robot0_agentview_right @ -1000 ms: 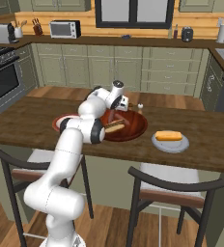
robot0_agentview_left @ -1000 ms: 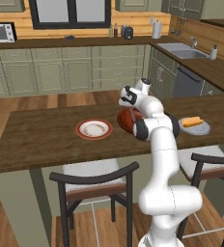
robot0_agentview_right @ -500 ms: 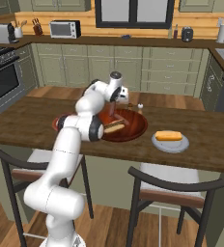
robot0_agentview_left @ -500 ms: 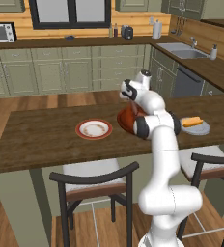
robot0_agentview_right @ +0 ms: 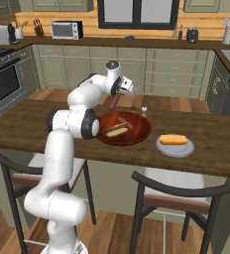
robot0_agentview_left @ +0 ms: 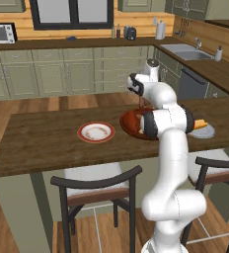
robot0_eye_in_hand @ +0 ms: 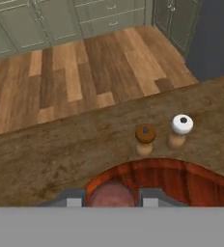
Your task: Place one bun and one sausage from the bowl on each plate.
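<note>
sausage: held in the gripper, hanging nearly upright, long axis running down and slightly toward the bowl; in the hand view its round end sat between the two fingertips.
gripper: closed narrow on the sausage, raised above the far rim of the bowl.
bowl: straight below the gripper; a bun and a second sausage lay in it, both long axes roughly level and slanted across the bowl.
grey plate: well off to one side of the gripper, past the bowl; it carried a bun, long axis across the plate, no sausage seen on it.
red-rimmed plate: on the other side of the gripper, just beside the bowl, bare.
key relation: judged, the held sausage hung between the two plates; the grey plate lacked only a sausage, so the carry likely went that way, with the sausage laid flat beside the bun.
shakers: two small ones stood on the counter just beyond the bowl's rim.
</note>
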